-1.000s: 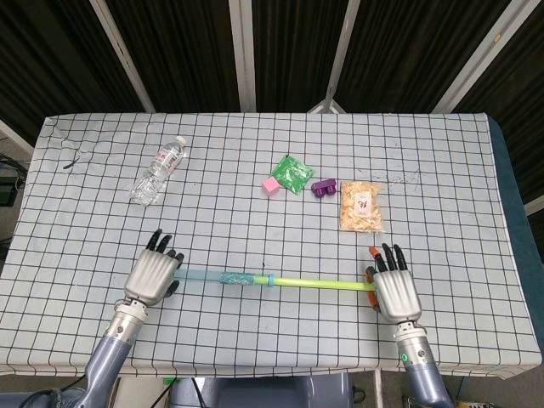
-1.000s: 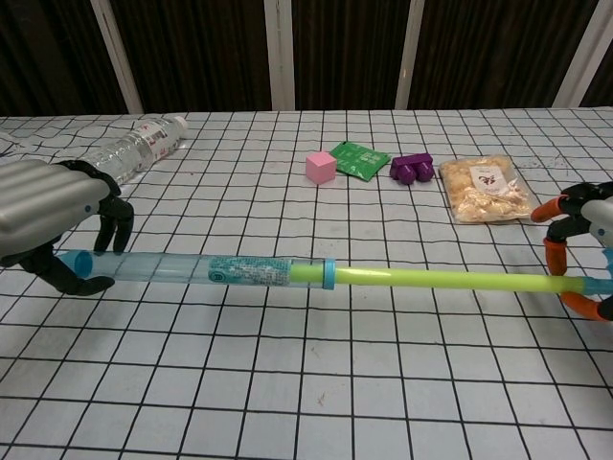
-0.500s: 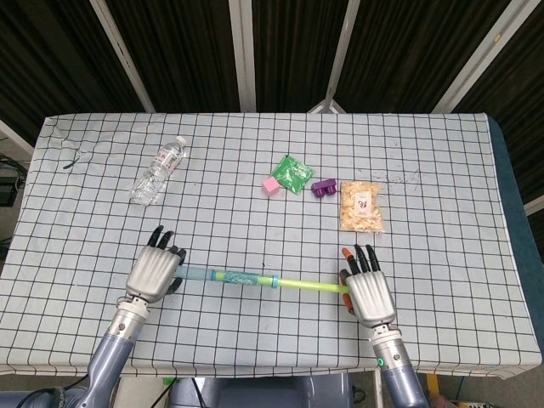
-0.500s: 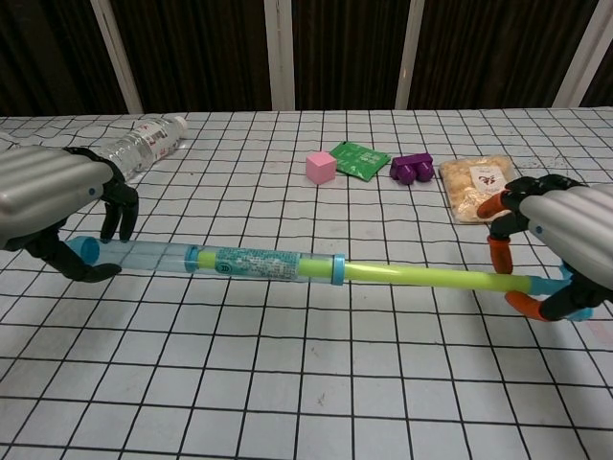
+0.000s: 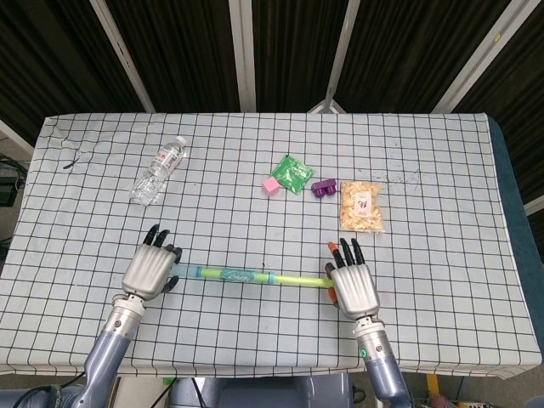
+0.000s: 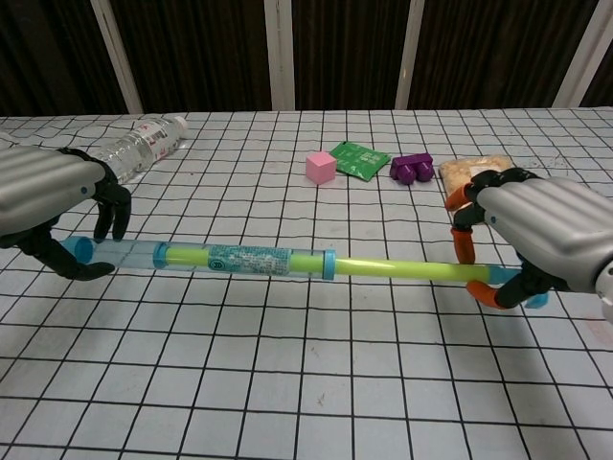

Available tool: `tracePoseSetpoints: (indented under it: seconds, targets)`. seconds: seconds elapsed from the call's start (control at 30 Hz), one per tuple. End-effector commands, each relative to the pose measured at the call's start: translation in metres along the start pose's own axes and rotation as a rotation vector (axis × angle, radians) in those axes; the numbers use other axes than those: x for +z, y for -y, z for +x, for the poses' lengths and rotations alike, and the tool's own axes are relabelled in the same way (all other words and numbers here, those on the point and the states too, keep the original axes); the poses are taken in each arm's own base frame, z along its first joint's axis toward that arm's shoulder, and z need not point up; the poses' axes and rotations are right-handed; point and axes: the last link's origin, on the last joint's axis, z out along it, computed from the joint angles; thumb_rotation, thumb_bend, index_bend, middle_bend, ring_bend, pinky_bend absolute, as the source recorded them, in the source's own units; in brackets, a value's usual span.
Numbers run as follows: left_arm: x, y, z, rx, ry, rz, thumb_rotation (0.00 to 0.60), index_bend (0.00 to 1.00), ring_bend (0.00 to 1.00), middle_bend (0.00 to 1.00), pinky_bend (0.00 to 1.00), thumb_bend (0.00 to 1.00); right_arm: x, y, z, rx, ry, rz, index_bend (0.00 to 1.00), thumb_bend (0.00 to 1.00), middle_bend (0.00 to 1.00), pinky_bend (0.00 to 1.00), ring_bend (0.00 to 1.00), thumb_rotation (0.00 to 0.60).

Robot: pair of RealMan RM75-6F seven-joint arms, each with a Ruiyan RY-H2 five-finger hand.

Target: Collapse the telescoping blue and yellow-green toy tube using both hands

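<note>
Worktop (image 5: 442, 170) under white cloth with black grid; dark slatted wall behind. Toward 12 o'clock: one pink cube (image 5: 270, 185), one green packet (image 5: 292, 173), one purple block (image 5: 324, 188), one snack bag (image 5: 361, 206). At 10 o'clock, one water bottle (image 5: 158, 170) on its side. Toy tube (image 6: 278, 262) lies across at 6 o'clock. Left hand (image 5: 150, 270) grips its blue end; right hand (image 5: 353, 287) grips the yellow-green end.

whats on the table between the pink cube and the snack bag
In the head view, a green packet and a purple block lie between the pink cube and the snack bag.
</note>
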Motion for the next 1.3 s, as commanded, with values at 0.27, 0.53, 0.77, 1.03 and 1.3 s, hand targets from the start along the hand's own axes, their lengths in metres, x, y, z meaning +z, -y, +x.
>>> tracePoseSetpoints:
  seconds: [0.27, 0.53, 0.77, 1.03, 1.3]
  targets:
    - [0.002, -0.006, 0.001, -0.009, -0.002, -0.007, 0.600, 0.52, 0.15, 0.55, 0.10, 0.48, 0.002, 0.011, 0.005, 0.007, -0.016, 0.028, 0.66, 0.44, 0.20, 0.00, 0.00, 0.600]
    - [0.005, -0.018, 0.005, -0.026, -0.011, -0.019, 0.600, 0.52, 0.15, 0.55, 0.10, 0.48, 0.004, 0.020, 0.011, 0.015, -0.028, 0.037, 0.66, 0.44, 0.20, 0.00, 0.00, 0.600]
    - [0.006, -0.025, 0.006, -0.033, -0.011, -0.023, 0.600, 0.52, 0.15, 0.55, 0.10, 0.48, 0.004, 0.023, 0.013, 0.015, -0.032, 0.045, 0.66, 0.44, 0.20, 0.00, 0.00, 0.600]
    - [0.009, -0.032, 0.009, -0.038, -0.019, -0.028, 0.600, 0.52, 0.15, 0.56, 0.10, 0.48, 0.005, 0.028, 0.014, 0.020, -0.030, 0.053, 0.66, 0.44, 0.20, 0.00, 0.00, 0.600]
    - [0.010, -0.037, 0.010, -0.041, -0.018, -0.030, 0.600, 0.52, 0.15, 0.56, 0.10, 0.48, 0.005, 0.028, 0.014, 0.023, -0.030, 0.049, 0.66, 0.44, 0.20, 0.00, 0.00, 0.600]
